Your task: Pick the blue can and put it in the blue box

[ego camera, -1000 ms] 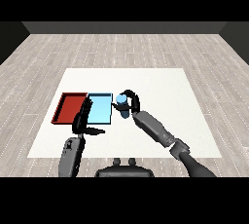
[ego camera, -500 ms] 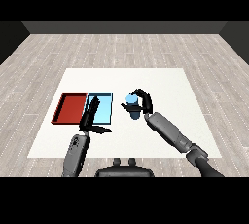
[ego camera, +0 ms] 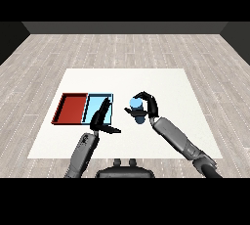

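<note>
— Two forearms come in from the near edge of the white table [ego camera: 171,79]. Which is nearest?

— On the left side, the left hand [ego camera: 99,120] reaches up from the lower corner. Its fingers are straight, pointing away over the near edge of the light blue tray [ego camera: 93,106], and its thumb sticks out sideways toward the table's middle. It has nothing in it.

— And the other one?

— A little farther out, the right hand [ego camera: 148,105] curls round the blue can [ego camera: 136,108]. Fingers arch over the top and far side, the thumb comes in low on the near side. The can stands roughly upright in that grasp; whether its base touches the table I cannot tell.

— Where is the can relative to the trays?

— Just right of the light blue tray, outside its rim. The red tray [ego camera: 72,108] lies beyond that, touching the blue one's left side.
</note>
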Robot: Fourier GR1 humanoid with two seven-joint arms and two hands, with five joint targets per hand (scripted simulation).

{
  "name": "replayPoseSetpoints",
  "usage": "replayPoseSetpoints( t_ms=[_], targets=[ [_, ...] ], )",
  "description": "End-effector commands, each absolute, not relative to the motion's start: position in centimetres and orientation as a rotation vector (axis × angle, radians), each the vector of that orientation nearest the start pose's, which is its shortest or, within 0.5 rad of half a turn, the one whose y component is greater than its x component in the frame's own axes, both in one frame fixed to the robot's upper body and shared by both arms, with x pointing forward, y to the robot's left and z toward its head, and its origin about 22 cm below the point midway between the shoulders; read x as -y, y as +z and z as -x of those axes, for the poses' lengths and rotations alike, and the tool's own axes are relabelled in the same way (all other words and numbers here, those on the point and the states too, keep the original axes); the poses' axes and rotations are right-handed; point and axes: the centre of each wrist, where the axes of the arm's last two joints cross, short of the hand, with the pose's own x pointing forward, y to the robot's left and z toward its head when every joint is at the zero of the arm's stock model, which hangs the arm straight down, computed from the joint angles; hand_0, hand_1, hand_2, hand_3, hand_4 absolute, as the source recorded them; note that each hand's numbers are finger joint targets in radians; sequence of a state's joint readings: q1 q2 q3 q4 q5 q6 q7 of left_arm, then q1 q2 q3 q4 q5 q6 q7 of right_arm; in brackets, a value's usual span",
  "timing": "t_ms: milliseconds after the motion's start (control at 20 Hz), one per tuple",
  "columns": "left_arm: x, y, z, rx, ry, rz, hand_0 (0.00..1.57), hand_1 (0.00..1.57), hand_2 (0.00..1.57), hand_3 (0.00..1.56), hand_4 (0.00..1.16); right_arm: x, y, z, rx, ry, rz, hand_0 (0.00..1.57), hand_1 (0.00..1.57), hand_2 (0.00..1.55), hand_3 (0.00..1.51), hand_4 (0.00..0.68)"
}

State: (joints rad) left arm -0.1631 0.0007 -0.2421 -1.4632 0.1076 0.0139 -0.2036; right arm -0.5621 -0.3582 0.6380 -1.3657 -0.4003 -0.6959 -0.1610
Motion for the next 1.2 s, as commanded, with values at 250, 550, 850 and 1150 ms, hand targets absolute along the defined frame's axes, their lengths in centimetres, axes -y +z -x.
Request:
replayPoseSetpoints(
  t_ms=[250, 550, 850, 1150],
  targets=[
    [-12.0, 0.4, -26.6, 1.726, -0.165, 0.32, 0.0, 0.0, 0.0, 0.0, 0.0, 12.2, 7.7, -31.9, 1.86, 0.194, 0.076, 1.49, 1.49, 1.47, 1.4, 0.615],
    [-12.0, -0.7, -28.4, 1.716, -0.152, 0.321, 0.0, 0.0, 0.0, 0.0, 0.0, 11.2, 8.0, -28.8, 1.915, 0.223, 0.071, 1.49, 1.49, 1.47, 1.4, 0.61],
    [-10.1, 0.1, -28.2, 1.672, -0.128, 0.364, 0.0, 0.0, 0.0, 0.0, 0.0, 11.2, 7.1, -30.0, 1.929, 0.221, 0.027, 1.48, 1.48, 1.46, 1.4, 0.605],
    [-10.4, 0.1, -29.2, 1.666, -0.117, 0.364, 0.0, 0.0, 0.0, 0.0, 0.0, 11.2, 8.0, -31.5, 1.911, 0.239, -0.002, 1.48, 1.48, 1.46, 1.39, 0.606]
  ],
)
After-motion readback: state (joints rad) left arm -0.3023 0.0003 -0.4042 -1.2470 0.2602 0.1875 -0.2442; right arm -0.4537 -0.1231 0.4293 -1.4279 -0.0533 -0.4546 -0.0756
